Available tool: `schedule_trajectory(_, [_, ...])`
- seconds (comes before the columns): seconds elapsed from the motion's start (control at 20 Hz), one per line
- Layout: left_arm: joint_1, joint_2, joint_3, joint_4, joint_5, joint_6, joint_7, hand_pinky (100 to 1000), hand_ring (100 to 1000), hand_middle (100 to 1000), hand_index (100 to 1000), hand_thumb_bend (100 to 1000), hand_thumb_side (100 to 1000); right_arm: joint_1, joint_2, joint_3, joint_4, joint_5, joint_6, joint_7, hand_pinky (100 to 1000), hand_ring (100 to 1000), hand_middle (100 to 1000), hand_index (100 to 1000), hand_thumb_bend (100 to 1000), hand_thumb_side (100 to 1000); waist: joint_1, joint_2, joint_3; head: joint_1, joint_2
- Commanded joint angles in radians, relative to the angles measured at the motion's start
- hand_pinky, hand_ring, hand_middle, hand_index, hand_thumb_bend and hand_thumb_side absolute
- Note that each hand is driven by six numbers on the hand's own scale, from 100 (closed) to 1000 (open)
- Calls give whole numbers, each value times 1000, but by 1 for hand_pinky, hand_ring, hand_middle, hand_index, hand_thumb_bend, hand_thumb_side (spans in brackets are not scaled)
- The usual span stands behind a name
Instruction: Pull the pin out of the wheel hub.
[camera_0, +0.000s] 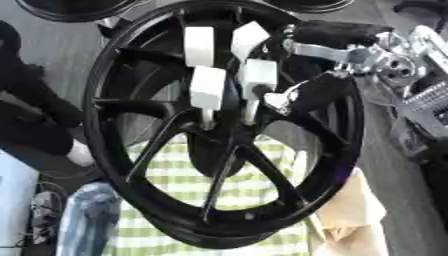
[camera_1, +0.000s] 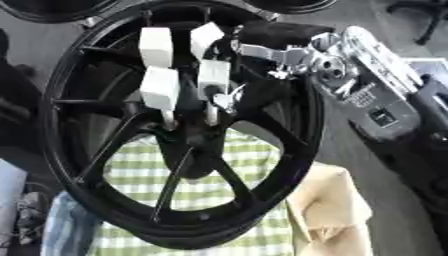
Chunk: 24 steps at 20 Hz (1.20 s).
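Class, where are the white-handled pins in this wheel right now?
The white-handled pins stand clustered at the hub of the black wheel, above centre in both views, with the right hand reaching in from the upper right beside them.

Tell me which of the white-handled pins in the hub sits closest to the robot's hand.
The lower right pin. It sits beside the right hand, whose fingertips reach its base; the other three white handles lie further left or higher up.
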Motion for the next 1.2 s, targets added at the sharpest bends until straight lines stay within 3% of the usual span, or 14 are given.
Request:
schedule_trajectory(0.05, [-12, 12, 6, -19, -3, -1, -1, 751, 786, 703, 724, 100, 834, -12, -6, -6, 4, 6, -3, -1, 789, 686, 653, 838, 127, 612, 3, -13, 2, -4, 3])
schedule_trajectory(0.2, [-13, 12, 6, -19, -3, -1, -1, 751, 786, 703, 724, 100, 836, -10, -3, -9, 5, -5, 8, -14, 774, 674, 591, 806, 100, 612, 3, -13, 3, -3, 4])
schedule_trajectory(0.95, [-9, 13, 6, -16, -5, 0, 0, 753, 787, 703, 723, 100, 836, -9, -29, -43, -109, -184, 183, -131, 683, 548, 342, 567, 100, 244, 2, -14, 2, -3, 6])
schedule_trajectory(1.2, [-8, 12, 8, -15, -6, 0, 3, 753, 787, 702, 723, 100, 835, -8, -54, -79, -174, -253, 230, -148, 674, 526, 314, 542, 100, 162, 1, -15, 1, -2, 6])
